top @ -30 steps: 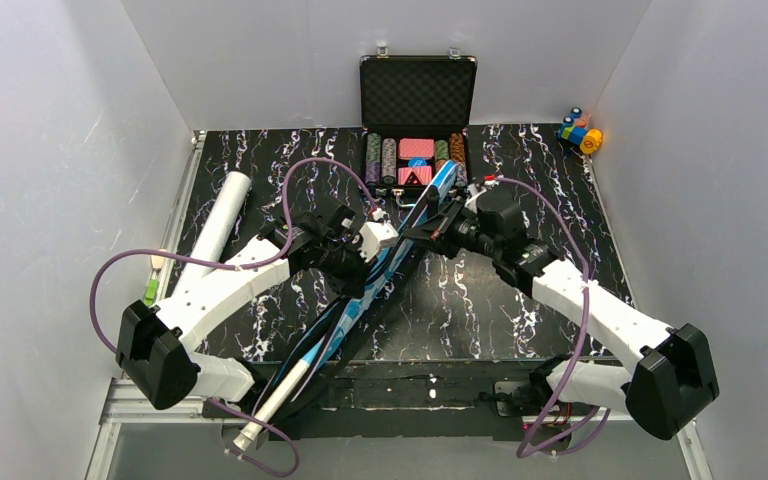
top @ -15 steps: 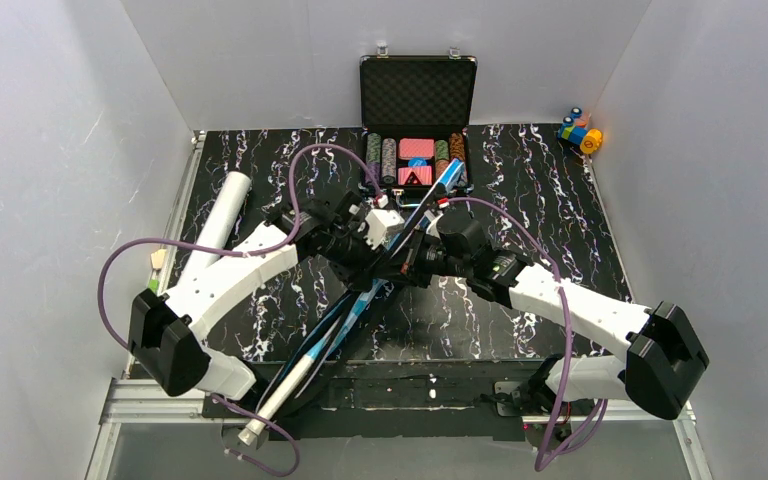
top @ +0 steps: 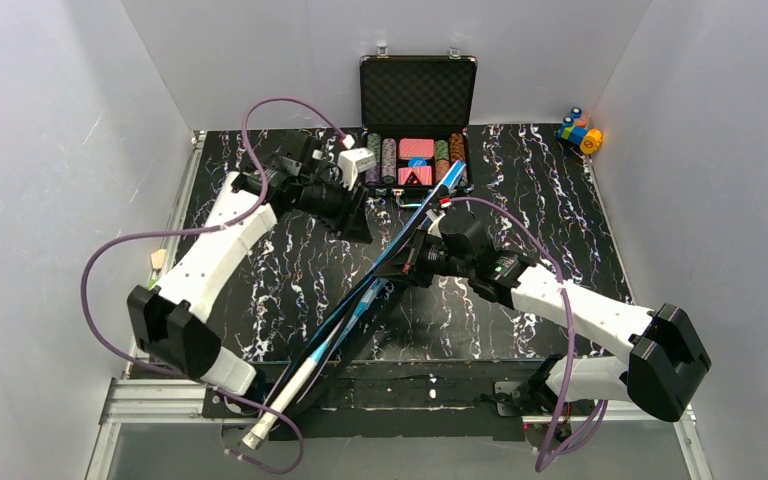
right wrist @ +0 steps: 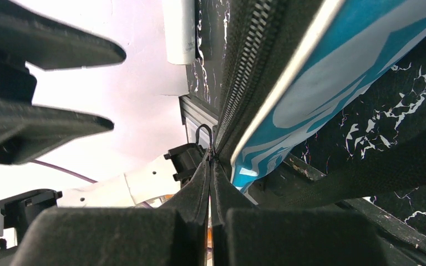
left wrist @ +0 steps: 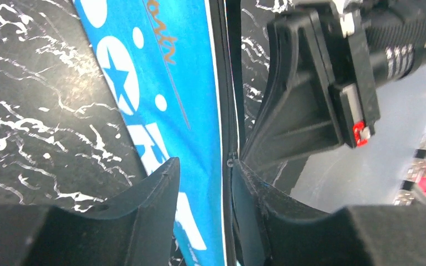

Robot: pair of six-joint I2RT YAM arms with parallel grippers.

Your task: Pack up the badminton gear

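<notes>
Your right jaws are pressed together on what looks like the zip pull (right wrist: 204,136) of the blue bag (right wrist: 338,72), holding that edge up off the bench (top: 520,200). Your left jaws are a little spread and pinch nothing; they hang near the middle of the bench, right beside the bag.

With nothing steadying the bag, a pull on the zip will likely drag the whole bag rather than run the slider. The pinch is thin, so the pull may slip out. The teeth could also catch on the bag (top: 295,380), whose white near end pokes out over the bench edge. The bag's far tip lies just beside the open black case (top: 418,95), so a swing could knock it.

The case holds rows of poker chips (top: 415,160). The white tube (right wrist: 178,27) lies at the left; you cannot tell what is inside.
</notes>
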